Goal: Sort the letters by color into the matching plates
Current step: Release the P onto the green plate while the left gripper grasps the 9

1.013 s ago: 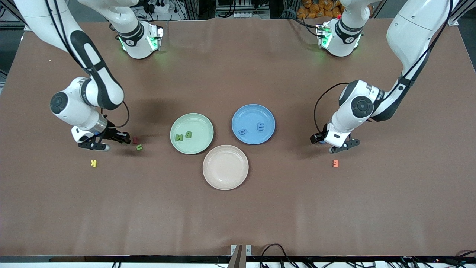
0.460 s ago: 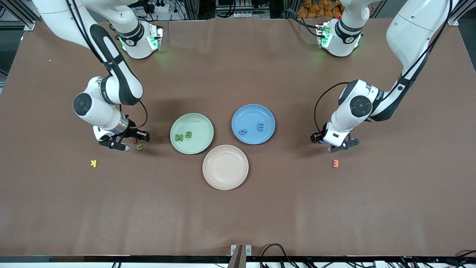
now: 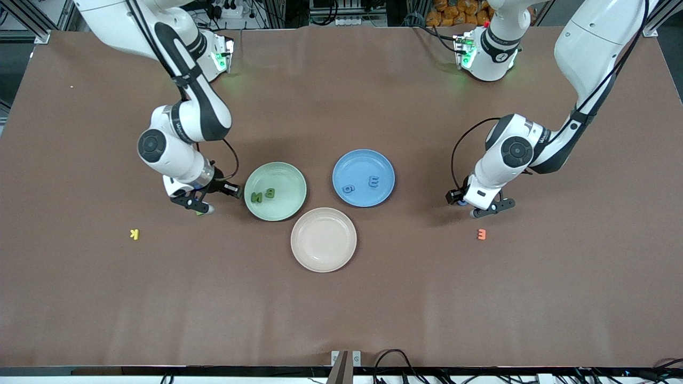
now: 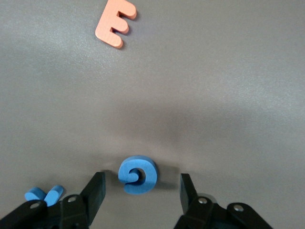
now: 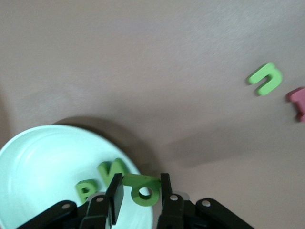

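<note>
**Desk:** What sits nearest the right arm's end edge of the table (image 3: 341,320)?

**Photographer:** A yellow K (image 3: 134,233), alone and well clear of every corner. In from that edge, the right gripper (image 5: 139,191) hangs over the cloth just beside the mint green plate (image 3: 288,176). Its fingers are clamped on a green letter with a hole (image 5: 136,182).

**Desk:** Anything loose near it?

**Photographer:** A green U (image 5: 264,78) and a dark red letter (image 5: 298,101) lie side by side on the table, apart from the plate.

**Desk:** And the middle of the table?

**Photographer:** Three plates, well away from all four edges. The mint green plate holds a green N (image 3: 256,197) and a green B (image 3: 270,193), close together. The beige-pink plate (image 3: 323,240) lies nearer the front camera than the other two. The blue plate (image 3: 363,162) carries a blue curled letter (image 3: 348,188) and a blue E (image 3: 373,182).

**Desk:** Toward the left arm's end edge?

**Photographer:** The left gripper (image 4: 140,180) hovers with its fingers spread wide, one on either side of a blue rounded letter (image 4: 138,174) lying flat on the table. A second blue letter (image 4: 44,193) shows partly beside one finger; I cannot read it. An orange E (image 4: 116,23) lies near, apart from both blue pieces.
</note>
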Robot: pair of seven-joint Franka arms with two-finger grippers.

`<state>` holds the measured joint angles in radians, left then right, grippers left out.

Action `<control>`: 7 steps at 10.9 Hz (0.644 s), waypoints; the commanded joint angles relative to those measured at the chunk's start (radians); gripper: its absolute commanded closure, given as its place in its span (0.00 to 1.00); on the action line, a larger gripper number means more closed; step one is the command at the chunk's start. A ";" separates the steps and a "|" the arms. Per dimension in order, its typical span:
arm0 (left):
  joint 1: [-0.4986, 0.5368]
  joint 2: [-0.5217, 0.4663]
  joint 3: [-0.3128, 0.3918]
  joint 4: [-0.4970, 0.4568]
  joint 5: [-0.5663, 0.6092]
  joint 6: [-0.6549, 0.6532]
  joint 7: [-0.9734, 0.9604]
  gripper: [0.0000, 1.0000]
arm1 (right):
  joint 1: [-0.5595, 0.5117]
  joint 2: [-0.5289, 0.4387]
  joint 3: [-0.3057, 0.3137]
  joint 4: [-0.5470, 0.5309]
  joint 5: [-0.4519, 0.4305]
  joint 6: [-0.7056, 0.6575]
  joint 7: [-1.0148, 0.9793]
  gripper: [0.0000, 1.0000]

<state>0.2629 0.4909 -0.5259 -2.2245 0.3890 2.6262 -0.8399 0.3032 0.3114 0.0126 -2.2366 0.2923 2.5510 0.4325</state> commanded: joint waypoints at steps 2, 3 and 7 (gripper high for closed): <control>0.022 -0.005 -0.003 -0.014 0.042 0.014 0.001 0.37 | 0.100 -0.011 -0.006 0.073 0.011 -0.115 0.184 0.65; 0.025 -0.005 -0.003 -0.014 0.042 0.014 0.001 0.40 | 0.117 -0.002 -0.006 0.086 0.011 -0.120 0.218 0.65; 0.025 0.001 -0.003 -0.011 0.042 0.014 0.001 0.50 | 0.155 0.018 -0.006 0.106 0.011 -0.120 0.259 0.65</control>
<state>0.2749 0.4924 -0.5223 -2.2269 0.4001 2.6262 -0.8394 0.4439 0.3150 0.0129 -2.1552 0.2927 2.4450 0.6693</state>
